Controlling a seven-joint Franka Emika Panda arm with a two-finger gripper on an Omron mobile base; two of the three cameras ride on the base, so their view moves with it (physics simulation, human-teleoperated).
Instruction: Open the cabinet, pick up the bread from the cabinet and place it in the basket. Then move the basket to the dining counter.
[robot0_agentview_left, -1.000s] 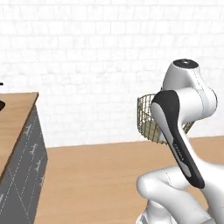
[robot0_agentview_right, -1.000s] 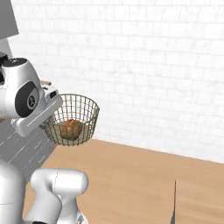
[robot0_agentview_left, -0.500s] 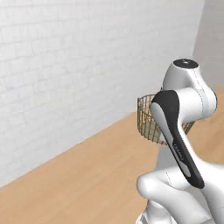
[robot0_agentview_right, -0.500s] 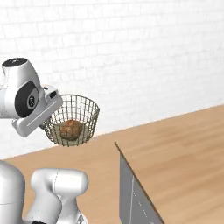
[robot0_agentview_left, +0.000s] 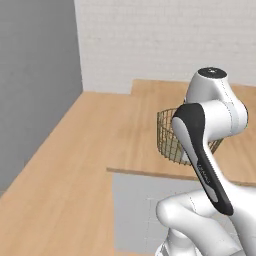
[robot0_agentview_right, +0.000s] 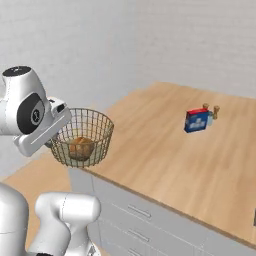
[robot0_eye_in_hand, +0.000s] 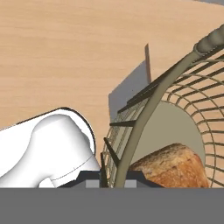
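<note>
The wire-mesh basket (robot0_agentview_right: 85, 136) hangs in the air from my gripper (robot0_eye_in_hand: 114, 176), which is shut on its rim (robot0_eye_in_hand: 142, 114). The golden-brown bread (robot0_agentview_right: 81, 148) lies inside it, and its crust (robot0_eye_in_hand: 177, 168) is close below the hand. The basket hovers over the near left corner of the dining counter (robot0_agentview_right: 165, 142), a broad light wood top. In the left base view the basket (robot0_agentview_left: 169, 141) is half hidden behind my arm, above the counter (robot0_agentview_left: 125, 135). The grey cabinet is out of view.
A blue and red box (robot0_agentview_right: 196, 120) and two small shakers (robot0_agentview_right: 210, 111) stand on the counter's far right part. Pale grey drawers (robot0_agentview_right: 135, 215) line the counter's front. A grey wall (robot0_agentview_left: 35, 80) rises at the left, and white brick lies behind.
The whole scene has swung as the base turned: brick wall and floor gave way to the dining counter in front. The basket with the bread stays held the same way.
</note>
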